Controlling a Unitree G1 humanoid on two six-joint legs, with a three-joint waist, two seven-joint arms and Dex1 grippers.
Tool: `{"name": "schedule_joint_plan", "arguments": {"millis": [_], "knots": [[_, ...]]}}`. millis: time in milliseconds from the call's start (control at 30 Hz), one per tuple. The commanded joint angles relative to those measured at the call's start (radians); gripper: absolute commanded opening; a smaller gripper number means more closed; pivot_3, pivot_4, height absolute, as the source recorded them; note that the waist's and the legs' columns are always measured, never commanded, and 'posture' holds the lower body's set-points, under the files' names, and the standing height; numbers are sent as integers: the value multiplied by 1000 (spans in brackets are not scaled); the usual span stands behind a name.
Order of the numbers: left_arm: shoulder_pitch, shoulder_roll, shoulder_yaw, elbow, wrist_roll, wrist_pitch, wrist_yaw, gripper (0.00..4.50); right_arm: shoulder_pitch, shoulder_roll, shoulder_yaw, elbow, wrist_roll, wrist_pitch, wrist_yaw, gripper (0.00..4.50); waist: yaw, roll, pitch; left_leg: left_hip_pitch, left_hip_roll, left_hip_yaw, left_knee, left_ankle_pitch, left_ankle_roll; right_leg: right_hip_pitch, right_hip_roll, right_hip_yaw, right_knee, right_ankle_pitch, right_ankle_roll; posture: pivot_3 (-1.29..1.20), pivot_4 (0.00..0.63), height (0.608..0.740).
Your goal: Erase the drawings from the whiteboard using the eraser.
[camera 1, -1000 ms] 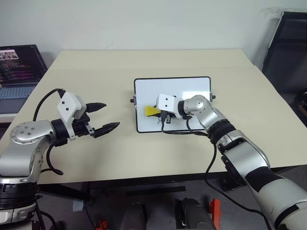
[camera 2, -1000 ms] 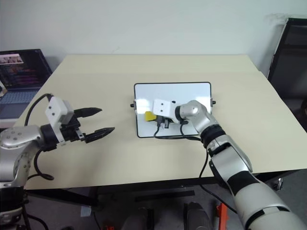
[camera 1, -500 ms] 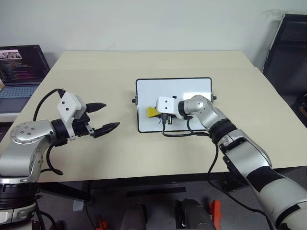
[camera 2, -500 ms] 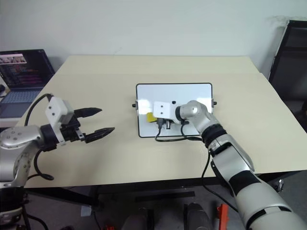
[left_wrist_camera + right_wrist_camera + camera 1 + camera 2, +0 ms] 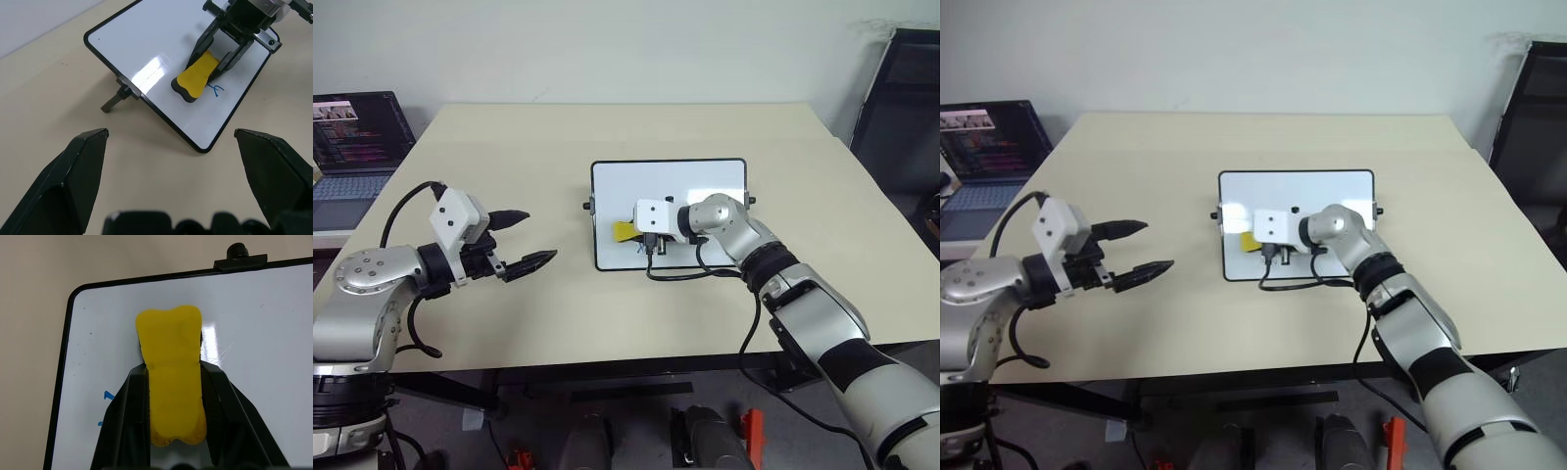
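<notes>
The whiteboard point(image 5: 690, 181) lies flat in the middle of the table, its black frame and side knob point(image 5: 111, 102) showing. My right gripper point(image 5: 173, 368) is shut on the yellow eraser point(image 5: 198, 76), which presses on the board's left part, near its left edge. A small blue drawing point(image 5: 215, 89) sits just beside the eraser, toward the board's near edge; the same stroke point(image 5: 107, 395) shows by the finger. My left gripper point(image 5: 540, 235) hovers open over the table left of the board, apart from it, with nothing between its fingers.
An open laptop point(image 5: 352, 137) stands off the table's left side. A black chair point(image 5: 901, 98) is at the far right. The beige table point(image 5: 509, 147) has bare room around the board.
</notes>
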Motion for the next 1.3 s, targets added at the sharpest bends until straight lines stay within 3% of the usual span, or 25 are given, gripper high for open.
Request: {"name": "schedule_joint_plan", "arguments": {"millis": [33,500,767,1000,1167,1300], "knots": [[-17,19,11,-15,-1,-5,2,4500,2,-31,19,52,-63,31,-41,1013,0,0,0,0,0,0,0,0,0,0,0,0,0,0,0,0,150,740],[-56,5,-24,21,15,-22,-2,4500,-64,-58,-10,115,-77,20,-225,1012,1,0,0,0,0,-1,0,1,2,-1,0,0,0,2,-2,0,150,740],[-75,6,-38,42,18,-36,-5,4500,-67,-55,-68,106,-2,22,-182,1012,2,0,0,-1,0,-1,0,1,2,-1,0,0,0,2,-2,0,150,740],[-56,12,-27,19,10,-31,-7,4500,4,-76,-290,-175,292,120,62,1011,2,1,2,-11,0,-1,-2,1,1,-9,0,-1,-3,6,0,0,150,740],[-36,8,-24,-5,2,-21,-1,4500,140,-215,-357,-506,374,293,131,1007,6,1,2,-26,0,-2,-3,0,1,-23,0,-3,-3,6,2,0,150,740],[-28,4,-28,-20,-4,-16,2,4500,233,-331,-397,-618,383,361,126,1006,13,1,2,-28,0,-1,-3,0,0,-25,0,-2,-4,6,2,0,150,740]]}}
